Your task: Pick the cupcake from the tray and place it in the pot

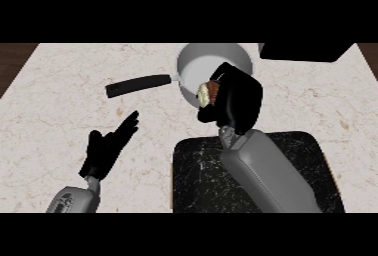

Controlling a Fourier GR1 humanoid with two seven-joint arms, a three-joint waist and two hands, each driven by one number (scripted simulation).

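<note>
Fingers of right hand clutch cupcake over pot.

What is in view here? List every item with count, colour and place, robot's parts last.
counter: one, pale marbled stone, fills most of the view
pot: one, grey and white, top centre, partly covered by the right hand
pot handle: one, black, sticking out to the pot's left
tray: one, black with pale speckles, lower centre to right, under the right forearm
cupcake: one, pale top and brown side, held in the right hand over the pot's near rim
dark object: one, black, top right edge, cannot tell what it is
left hand: one, black, open, at lower left
right hand: one, black, curled round the cupcake
forearms: two, grey, entering from the lower edge
</note>
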